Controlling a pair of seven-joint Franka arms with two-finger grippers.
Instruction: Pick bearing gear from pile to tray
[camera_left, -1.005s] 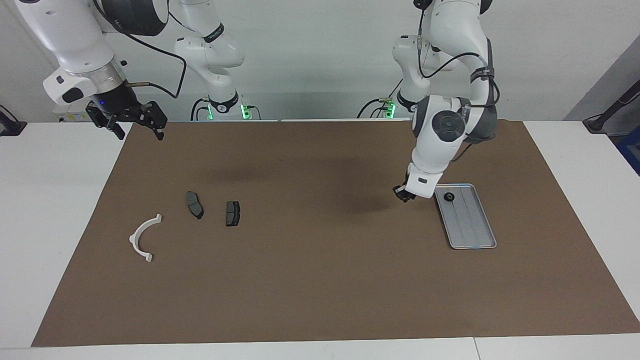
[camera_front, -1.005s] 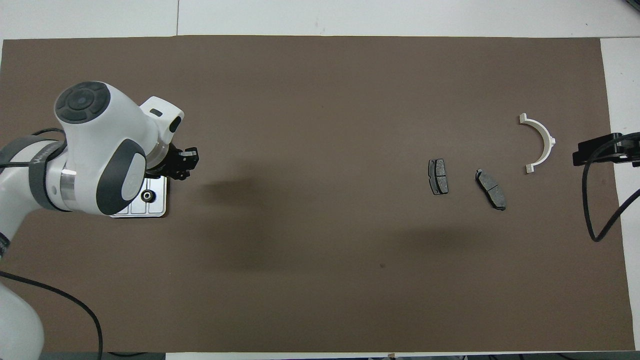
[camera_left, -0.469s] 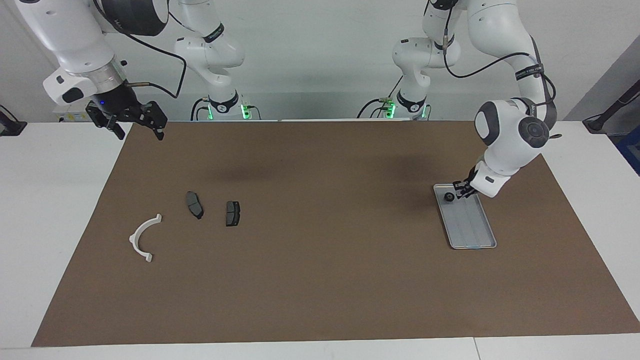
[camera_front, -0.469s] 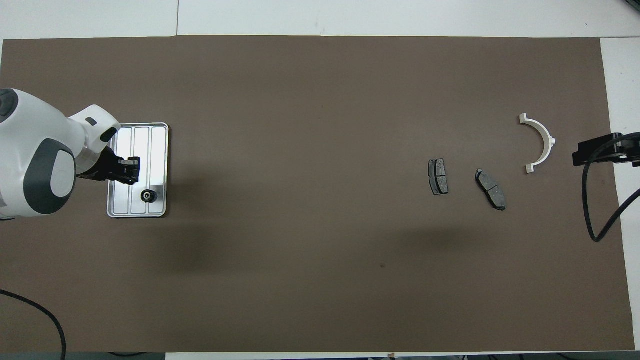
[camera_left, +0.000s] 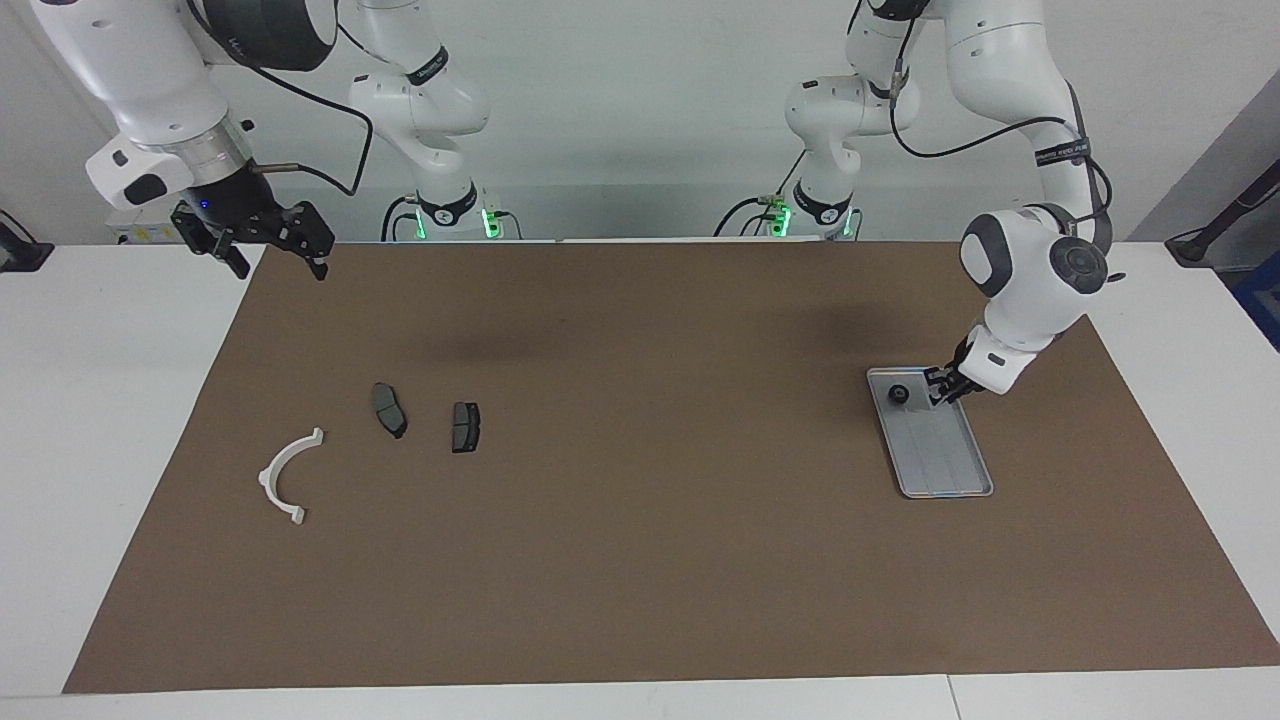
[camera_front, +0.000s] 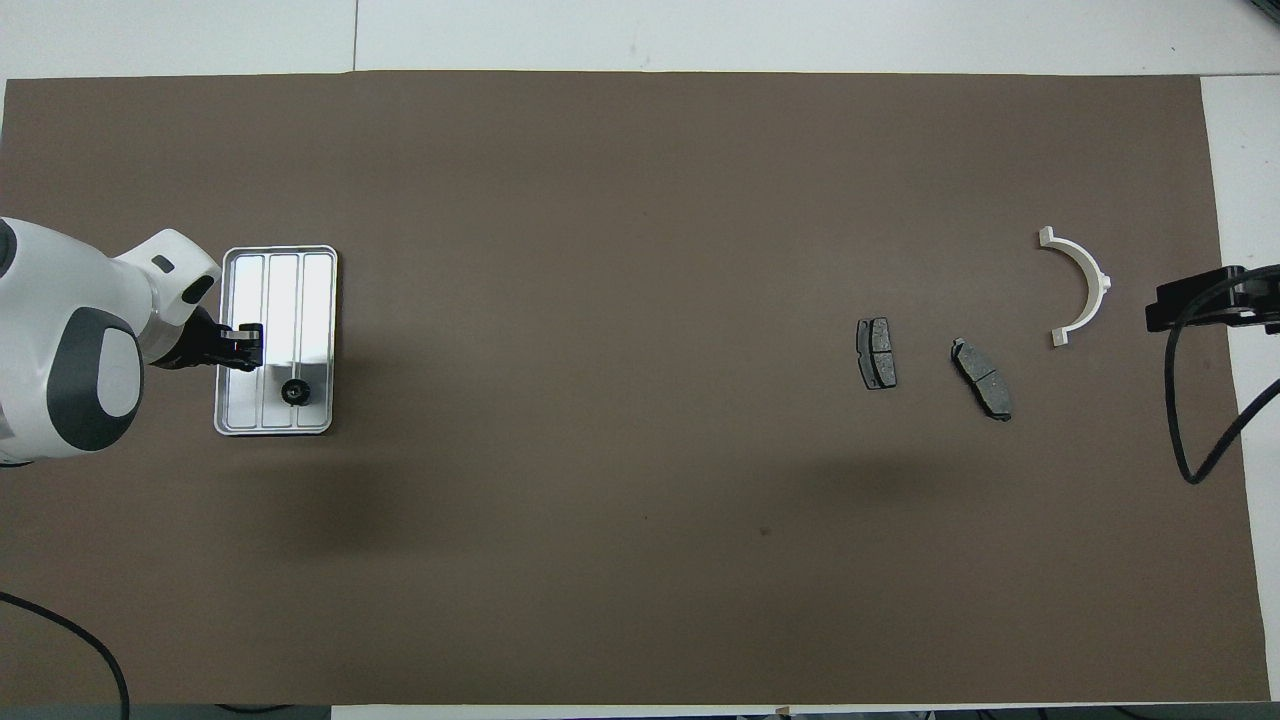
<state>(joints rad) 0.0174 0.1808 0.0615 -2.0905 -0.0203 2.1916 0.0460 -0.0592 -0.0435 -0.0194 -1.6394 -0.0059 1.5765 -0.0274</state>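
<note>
Lit evenly and brightly from above. Soft, diffuse shadows thrown on the brown mat (camera_left: 640, 560). Strong glare off the tray (camera_front: 305, 300) in the overhead view. Sharp throughout, no visible blur.

Facing and overhead cameras, both high, share the mat (camera_left: 640, 560).

My white bench (camera_left: 90, 400) carries a broad brown mat (camera_left: 640, 520). On the mat lie a flat silver-grey metal tray (camera_left: 945, 470), two dark grey brake-pad-shaped plates (camera_left: 389, 409) (camera_left: 465, 426) side by side, and a white semicircular plastic bracket (camera_left: 285, 475) near them.
</note>
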